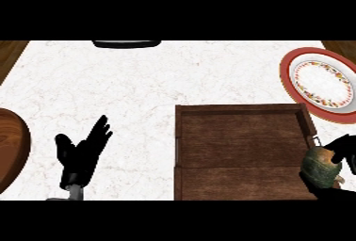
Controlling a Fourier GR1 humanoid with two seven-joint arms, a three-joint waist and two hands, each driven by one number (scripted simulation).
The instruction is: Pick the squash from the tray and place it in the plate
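A dark wooden tray (240,150) lies on the white marble counter, right of centre. At the tray's right edge, low in the view, my right hand (343,149) is curled round a mottled green and tan squash (320,164), partly hiding it. A plate (320,83) with a red rim and a flowered band sits at the far right, beyond the tray. My left hand (82,153) rests open at the lower left, fingers up, apart from everything.
A round wooden board (10,148) shows at the left edge. A dark object (126,44) sits at the counter's far edge, top centre. Bare marble lies between the tray and my left hand.
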